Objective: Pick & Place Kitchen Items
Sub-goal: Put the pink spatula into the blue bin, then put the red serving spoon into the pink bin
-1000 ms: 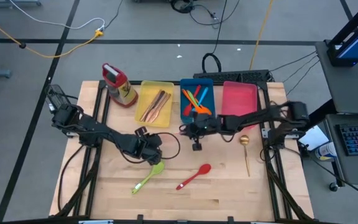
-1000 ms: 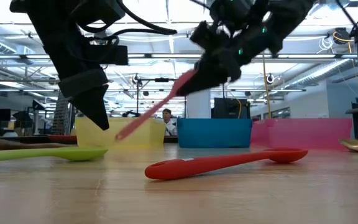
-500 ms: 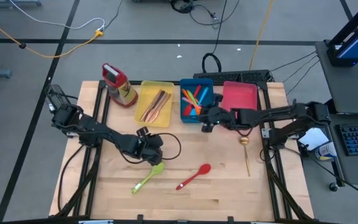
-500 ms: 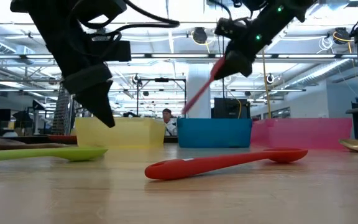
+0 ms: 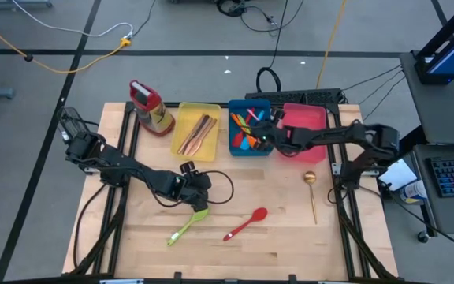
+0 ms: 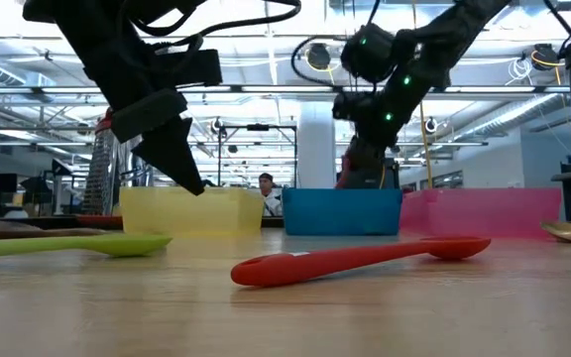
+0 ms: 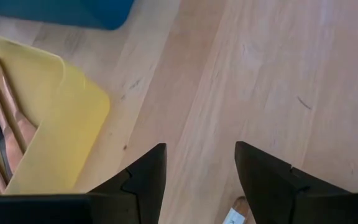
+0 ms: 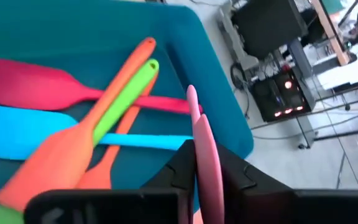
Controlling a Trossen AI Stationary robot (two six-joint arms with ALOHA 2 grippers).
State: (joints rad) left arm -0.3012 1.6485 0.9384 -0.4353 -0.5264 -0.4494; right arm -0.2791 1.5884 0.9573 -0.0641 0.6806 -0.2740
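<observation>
Wooden desk up front is carrying the loose stuff: a green spoon lying at the near left and a red spoon lying just right of it, the two apart from each other. In the low view they're the closest things too, green one on the left, red one in the middle. Off to the right a gold metal spoon is resting with its bowl pointing toward the trays.

The left gripper is hovering just behind the green spoon, jaws about half open with nothing between them; its wrist view is showing bare wood in the gap between the fingers.

Farther back, the row of trays: a yellow tray holding brown wooden spoons, a blue tray in the middle with a pile of orange, green, red and blue plastic utensils, and a pink tray on the right. A yellow-and-red bottle is lying left of the yellow tray.

The right gripper is hanging over the blue tray, jaws pinching a pink spatula. In its wrist view the spatula is sticking out over the coloured utensils in the tray.

A person is showing way off in the room behind the trays.
</observation>
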